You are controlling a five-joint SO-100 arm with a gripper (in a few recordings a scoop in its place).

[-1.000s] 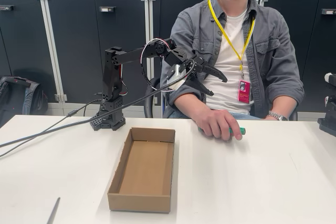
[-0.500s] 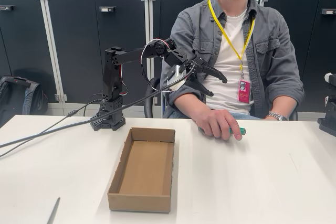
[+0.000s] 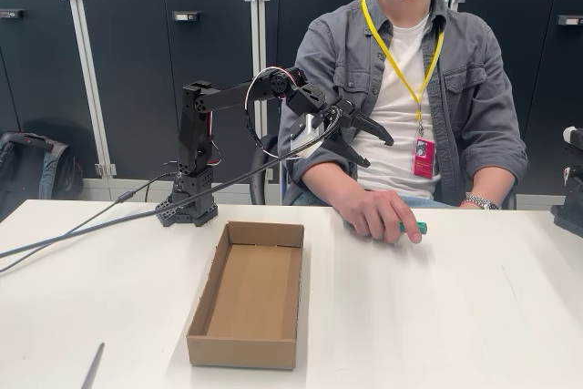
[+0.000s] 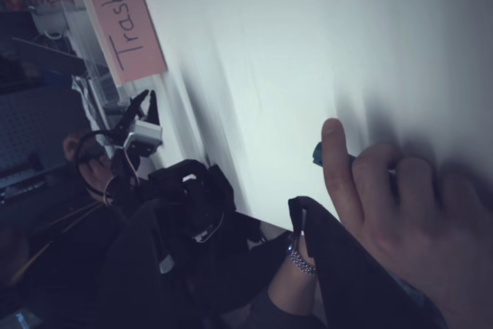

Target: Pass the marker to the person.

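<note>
Green-ended marker (image 3: 414, 227) lies on the white table (image 3: 455, 316) under the person's (image 3: 410, 70) hand (image 3: 383, 217), while the black gripper (image 3: 378, 150) hangs above, wide apart and holding nothing

Fixed view: faces me across the table (image 3: 437, 316), level, mid-distance. Wrist view: rides my wrist, tilted, looking down close. Shared: the person's hand (image 3: 383, 216) over the marker (image 4: 317, 153).

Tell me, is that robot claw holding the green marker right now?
No: in the fixed view the gripper hangs open and empty in the air, while the marker lies on the table under the person's hand.
</note>
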